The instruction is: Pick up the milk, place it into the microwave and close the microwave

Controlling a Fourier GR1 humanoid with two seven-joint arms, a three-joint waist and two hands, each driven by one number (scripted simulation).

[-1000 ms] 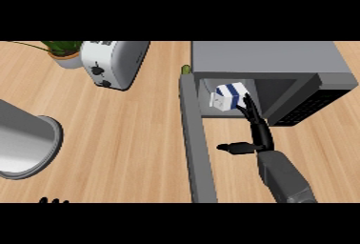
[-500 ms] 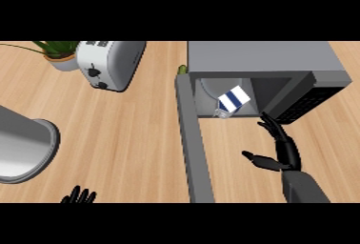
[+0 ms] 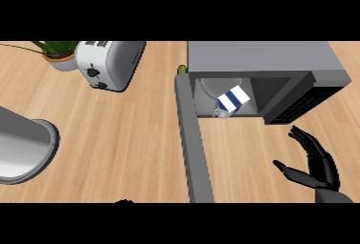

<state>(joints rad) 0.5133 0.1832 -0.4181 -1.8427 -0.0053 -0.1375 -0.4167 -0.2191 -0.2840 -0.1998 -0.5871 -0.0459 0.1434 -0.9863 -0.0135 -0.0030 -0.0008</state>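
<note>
One hand is showing clearly to you: the right hand (image 3: 318,164) is hovering over the wooden surface (image 3: 126,143) in front of the microwave (image 3: 260,71), fingers spread and straight, thumb sticking out to the side, holding nothing. The milk (image 3: 231,101) is sitting tilted inside the microwave's open cavity, just at the front edge, apart from the hand. The microwave door (image 3: 193,143) is standing open, reaching toward you along the surface. Only dark fingertips of the left hand (image 3: 125,201) are peeking in at the lower edge, so you cannot tell how they are set. Off to the left, a toaster (image 3: 109,62), a potted plant (image 3: 57,55) and a grey metal cylinder (image 3: 21,147) are resting on the surface.
</note>
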